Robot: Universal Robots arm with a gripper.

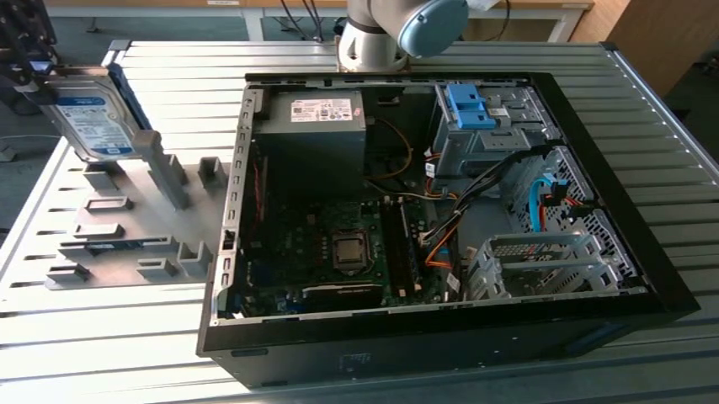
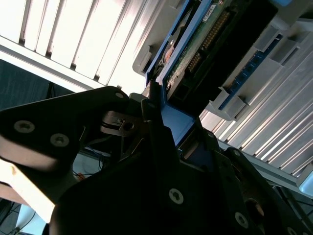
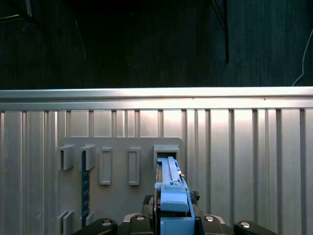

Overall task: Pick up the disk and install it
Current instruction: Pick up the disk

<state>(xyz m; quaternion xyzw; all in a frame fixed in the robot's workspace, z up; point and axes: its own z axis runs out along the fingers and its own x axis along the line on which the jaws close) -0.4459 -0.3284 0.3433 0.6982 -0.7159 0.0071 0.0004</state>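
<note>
The disk [image 1: 96, 118] is a silver drive with a white-and-blue label and a blue carrier frame. It stands on edge, tilted, over the far end of the grey fixture plate [image 1: 124, 227] at the exterior view's left. My gripper [image 1: 32, 67] is opening at its upper end. In the first wrist view the blue carrier edge of the disk [image 3: 171, 191] runs out from between the fingers of my gripper [image 3: 172, 223] toward a grey bracket [image 3: 166, 149]. In the second wrist view the disk [image 2: 195, 44] shows its green circuit board. Whether it touches the plate I cannot tell.
The open black computer case [image 1: 663, 286] lies on the slatted metal table [image 1: 629, 101] at the exterior view's right. Inside are a grey power-supply box [image 1: 326, 114], a blue latch [image 1: 466, 105] on a drive cage, a bare metal drive cage [image 1: 540, 261] and loose cables. Grey posts [image 1: 168, 172] rise from the plate.
</note>
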